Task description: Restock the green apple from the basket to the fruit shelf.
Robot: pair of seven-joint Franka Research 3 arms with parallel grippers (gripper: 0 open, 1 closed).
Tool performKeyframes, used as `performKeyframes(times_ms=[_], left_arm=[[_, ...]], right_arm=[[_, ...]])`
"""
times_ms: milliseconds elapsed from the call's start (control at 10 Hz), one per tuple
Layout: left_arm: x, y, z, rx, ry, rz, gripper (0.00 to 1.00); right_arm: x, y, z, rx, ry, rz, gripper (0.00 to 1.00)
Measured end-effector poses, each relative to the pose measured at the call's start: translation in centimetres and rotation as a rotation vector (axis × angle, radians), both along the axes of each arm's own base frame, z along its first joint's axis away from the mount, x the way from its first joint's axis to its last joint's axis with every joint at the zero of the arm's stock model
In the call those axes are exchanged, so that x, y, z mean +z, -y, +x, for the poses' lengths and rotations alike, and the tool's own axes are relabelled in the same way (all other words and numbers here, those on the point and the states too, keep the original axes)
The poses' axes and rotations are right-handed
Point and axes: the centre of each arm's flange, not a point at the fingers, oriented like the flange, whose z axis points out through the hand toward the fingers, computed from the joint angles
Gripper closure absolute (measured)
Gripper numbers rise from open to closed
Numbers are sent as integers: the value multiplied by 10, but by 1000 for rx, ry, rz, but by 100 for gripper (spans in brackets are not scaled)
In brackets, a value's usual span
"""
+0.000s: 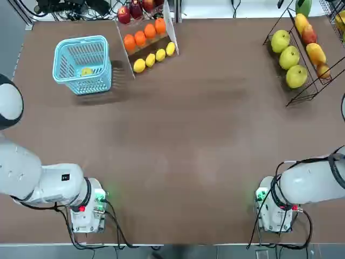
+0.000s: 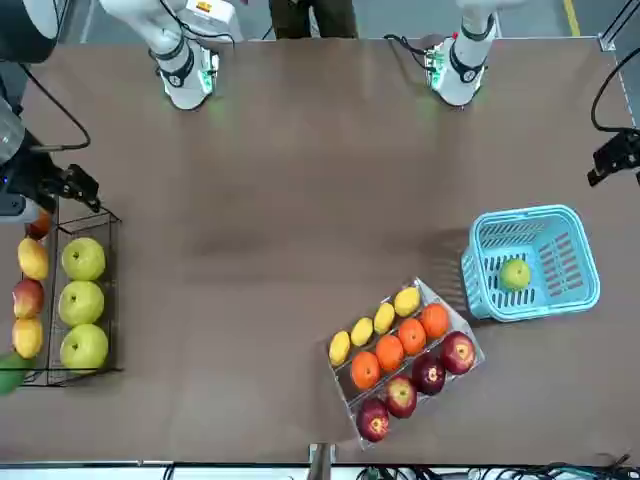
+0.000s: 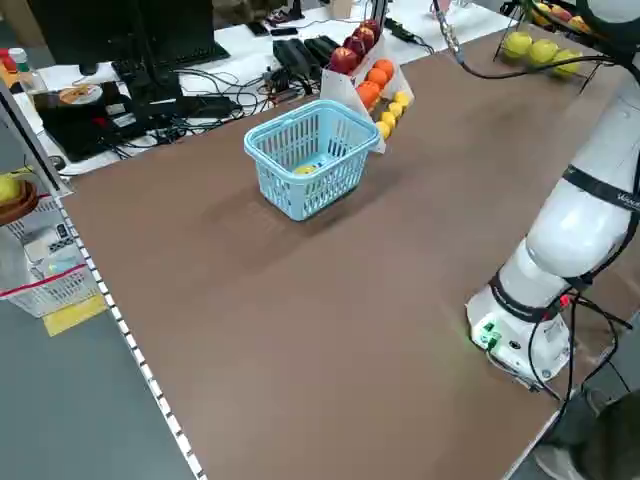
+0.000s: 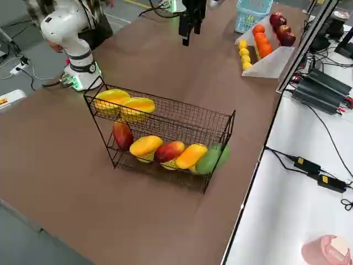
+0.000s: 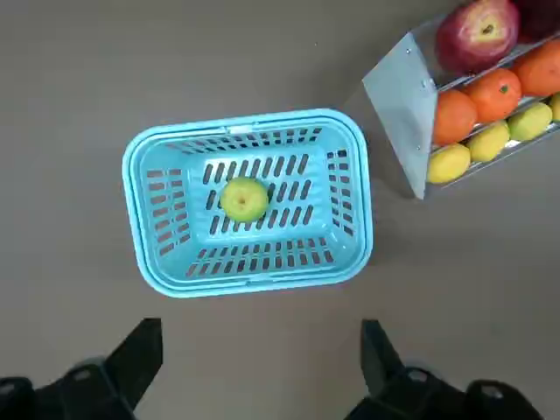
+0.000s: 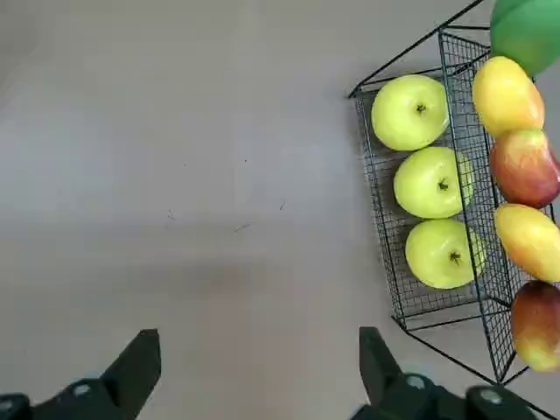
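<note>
Left wrist view: green apple (image 5: 244, 199) untouched in basket (image 5: 248, 285); pick-up pending. Left gripper (image 5: 262, 363), fingers spread apart, needs to be lowered over apple.

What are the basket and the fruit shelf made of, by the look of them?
Basket: most likely molded plastic, light blue with a slight sheen; slotted walls and thick rounded rim look formed in one piece.

Fruit shelf: looks like thin metal wire, black, painted or coated; fine grid mesh on a heavier rod frame. Plastic-coated wire can't be ruled out.
</note>
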Motion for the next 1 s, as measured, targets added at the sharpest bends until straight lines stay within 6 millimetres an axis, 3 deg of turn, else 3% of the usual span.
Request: performKeyframes(times_ms=[400,800,1000], left_arm=[[-6,7,1,-9,-19,-2,0],[-43,5,28,39,-30,-7,0],[-72,2,47,44,-31,-10,0]], right_arm=[[0,-1,0,-1,-1,12,0],[0,-1,0,-2,0,15,0],[0,-2,0,0,-5,16,0]])
